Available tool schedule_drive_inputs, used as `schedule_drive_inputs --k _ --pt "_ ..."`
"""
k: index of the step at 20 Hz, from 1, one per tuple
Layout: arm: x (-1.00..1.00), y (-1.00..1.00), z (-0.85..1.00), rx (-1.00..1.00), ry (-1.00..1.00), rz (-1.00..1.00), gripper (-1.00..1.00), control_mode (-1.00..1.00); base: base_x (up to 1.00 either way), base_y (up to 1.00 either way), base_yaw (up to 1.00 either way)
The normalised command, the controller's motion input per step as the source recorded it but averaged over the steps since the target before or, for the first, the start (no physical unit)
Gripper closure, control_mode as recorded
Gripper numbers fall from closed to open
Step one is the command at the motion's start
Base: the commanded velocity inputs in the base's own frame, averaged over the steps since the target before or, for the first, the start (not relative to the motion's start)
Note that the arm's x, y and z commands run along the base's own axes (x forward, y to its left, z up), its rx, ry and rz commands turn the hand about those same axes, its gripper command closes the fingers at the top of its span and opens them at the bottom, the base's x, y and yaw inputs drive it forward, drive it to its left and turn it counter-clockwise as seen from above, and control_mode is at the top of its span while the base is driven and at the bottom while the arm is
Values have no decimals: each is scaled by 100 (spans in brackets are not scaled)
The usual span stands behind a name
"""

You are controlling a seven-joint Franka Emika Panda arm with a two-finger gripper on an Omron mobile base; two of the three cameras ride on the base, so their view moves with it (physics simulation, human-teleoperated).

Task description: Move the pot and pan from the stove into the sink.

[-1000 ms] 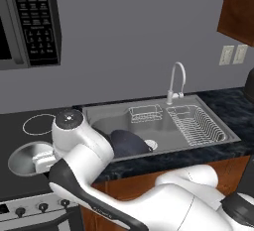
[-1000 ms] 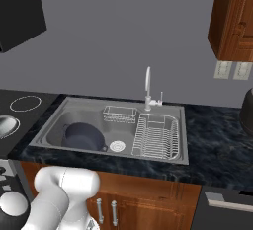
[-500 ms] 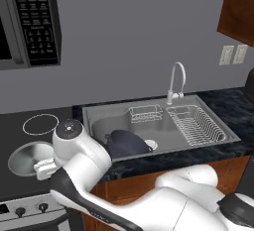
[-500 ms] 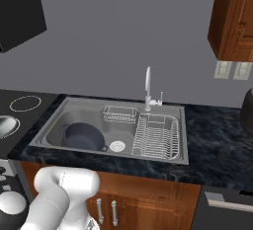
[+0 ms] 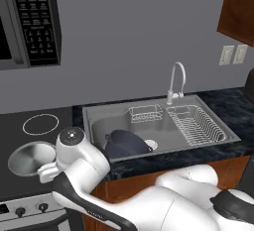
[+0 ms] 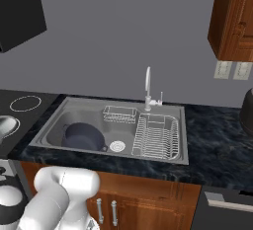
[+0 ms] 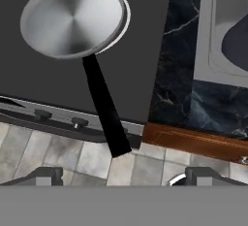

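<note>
Pot [image 5: 125, 143] fills the left of the sink [image 5: 94, 113] basin; rack [image 5: 198, 124] takes the right, small basket [image 5: 145, 113] and faucet [image 5: 176, 80] stand at the back. Pan [image 7: 72, 16] handle [image 7: 104, 108] overhangs the stove [image 7: 140, 65] front, open space above it.

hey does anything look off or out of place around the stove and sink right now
Mostly tidy. The pot sits tipped to one side in the sink. Another oddity: the pan on the stove has its black handle sticking out past the front edge, over the floor, where it could be bumped.
</note>
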Motion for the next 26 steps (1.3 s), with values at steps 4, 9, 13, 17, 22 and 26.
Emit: schedule_drive_inputs --k 4,9,13,17,22,26 --pt "29 13 -40 0 0 4 -100 -100 0 0 0" --pt "22 17 -42 0 0 3 -100 -100 0 0 0" --pt "2 9 -23 0 0 3 -100 -100 0 0 0" --pt "0 0 0 0 0 0 -100 -100 0 0 0" --pt "0 0 -2 0 0 0 -100 -100 0 0 0" --pt "0 0 -21 0 1 0 -100 -100 0 0 0"
